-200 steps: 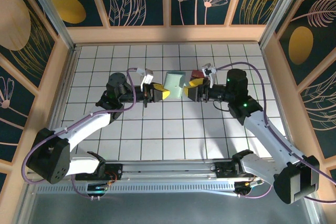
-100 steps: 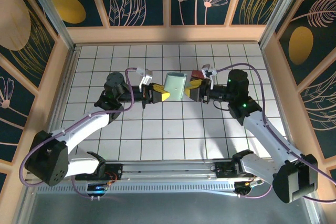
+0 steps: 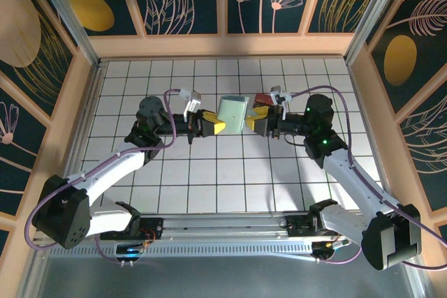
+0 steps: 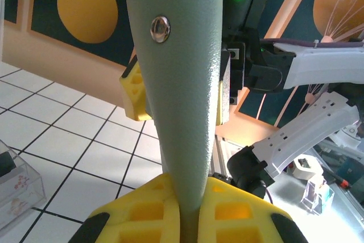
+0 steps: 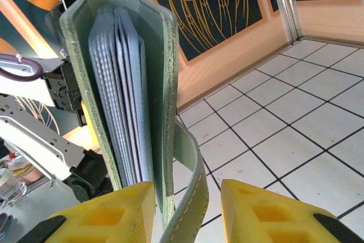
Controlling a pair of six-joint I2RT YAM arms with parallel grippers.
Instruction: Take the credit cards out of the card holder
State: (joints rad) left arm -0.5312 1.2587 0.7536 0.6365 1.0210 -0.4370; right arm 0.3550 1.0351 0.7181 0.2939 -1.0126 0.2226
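Observation:
The grey-green card holder (image 3: 232, 111) hangs above the table's middle between both arms. My left gripper (image 3: 217, 126) is shut on its folded spine (image 4: 182, 83), the yellow fingers (image 4: 244, 209) pressed against both sides. My right gripper (image 3: 253, 119) meets the holder from the other side. In the right wrist view the holder (image 5: 165, 83) gapes slightly, with several thin pale layers (image 5: 122, 101) stacked inside; I cannot tell credit cards from sleeves. My right gripper (image 5: 187, 209) stands open around one cover panel and the curled strap (image 5: 190, 163), with a gap at its right finger.
A clear plastic box (image 4: 17, 183) with dark red contents (image 3: 262, 98) sits on the white tiled table (image 3: 209, 179) just beyond my right gripper. Wooden walls (image 3: 63, 130) enclose the table on three sides.
My right gripper has narrowed around the holder's open edge. The left arm has kept the holder in nearly the same place, at nearly the same tilt.

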